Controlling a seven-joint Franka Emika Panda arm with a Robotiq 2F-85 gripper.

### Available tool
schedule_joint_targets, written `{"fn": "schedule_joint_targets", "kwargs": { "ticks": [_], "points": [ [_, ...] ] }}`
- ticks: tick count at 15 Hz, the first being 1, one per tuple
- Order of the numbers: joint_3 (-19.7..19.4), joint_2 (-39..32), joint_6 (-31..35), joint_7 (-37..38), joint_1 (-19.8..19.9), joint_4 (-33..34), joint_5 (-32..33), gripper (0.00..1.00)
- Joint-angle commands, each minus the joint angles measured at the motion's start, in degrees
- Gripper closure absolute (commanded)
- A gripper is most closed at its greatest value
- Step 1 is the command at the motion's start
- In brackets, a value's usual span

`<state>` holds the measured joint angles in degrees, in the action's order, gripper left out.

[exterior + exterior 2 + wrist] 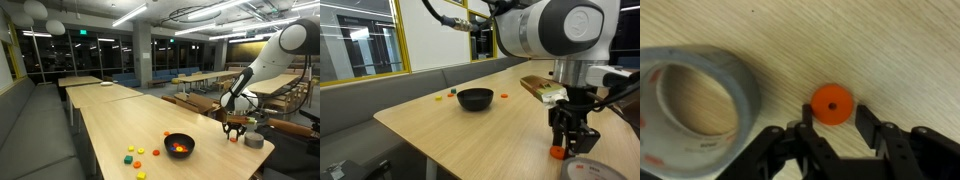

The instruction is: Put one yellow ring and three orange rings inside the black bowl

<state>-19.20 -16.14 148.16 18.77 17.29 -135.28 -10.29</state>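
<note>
Tape in a grey roll lies flat on the wooden table, at the near edge in an exterior view. Just beside the tape roll, not touching it, one orange ring lies flat on the wood; it also shows as a small orange spot under the arm in both exterior views.

The gripper hangs low over that ring, pointing straight down, next to the tape roll. Its fingers are spread, one on each side of the ring, and nothing is pinched between them. Whether a pad already touches the ring's edge cannot be told.

The black bowl stands upright on the table well apart from the tape roll, farther along the tabletop. In an exterior view orange shows inside it, but the number of pieces cannot be made out.

Farther still from the tape roll, past the bowl, small coloured pieces lie scattered on the wood, yellow ones among them. A single orange piece lies apart from that cluster, near the bowl's rim.
</note>
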Motion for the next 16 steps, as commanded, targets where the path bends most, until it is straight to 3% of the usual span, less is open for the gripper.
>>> {"fn": "schedule_joint_targets", "kwargs": {
  "ticks": [1, 8, 16],
  "points": [
    [0.2, -0.41, 1.48, -1.31, 0.35, 0.17, -0.77, 0.8],
    [0.09, 2.26, -0.27, 0.25, -1.48, 0.21, 1.26, 0.76],
    [4.16, 6.83, -0.71, 2.76, -8.14, 0.75, 4.0, 0.76]
  ]
}}
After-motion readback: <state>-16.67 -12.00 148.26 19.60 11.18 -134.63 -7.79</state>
